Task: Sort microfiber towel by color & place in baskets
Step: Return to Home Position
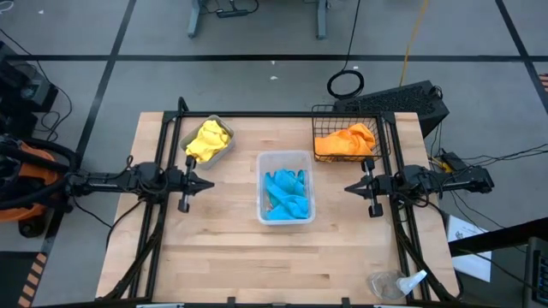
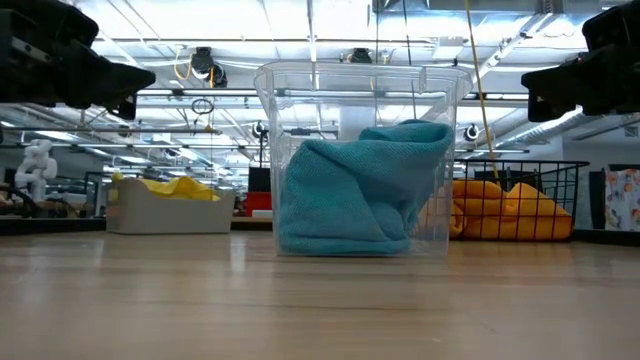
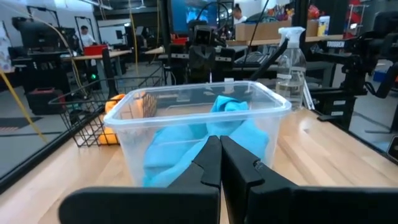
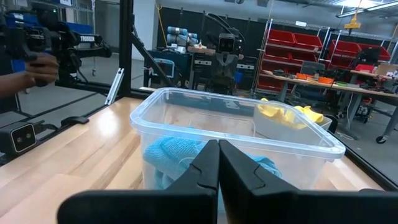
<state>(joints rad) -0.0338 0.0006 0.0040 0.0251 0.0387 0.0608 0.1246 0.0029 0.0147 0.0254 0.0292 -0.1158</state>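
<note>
— Looking straight down, the high view lays out the wooden table [image 1: 214,257]. Yellow towels [image 1: 207,139] sit in the grey bin [image 1: 218,121], blue towels [image 1: 285,195] in the clear tub [image 1: 287,160] at the middle, and orange towels [image 1: 345,141] in the wire basket [image 1: 342,118].

— The left gripper [image 1: 208,183] hangs just left of the tub and the right gripper [image 1: 349,187] just right of it, tips facing, neither touching it. A clear spray bottle stands at a table corner on the right arm's side; the left wrist view shows it too.

— The low view cuts both arms off at its upper corners. The tub's clear walls let the fuzzy blue folds show through, while the bin hides all but the yellow's crest.

— The left wrist view settles that arm's jaws: pressed together, nothing between. Behind the tub stands the basket, and the spray bottle [image 3: 291,62] at the table corner.

— The right wrist view shows the same: jaws closed on nothing, with the bin beyond the tub. A blurred hand [image 4: 28,71] shows off in the room.
</note>
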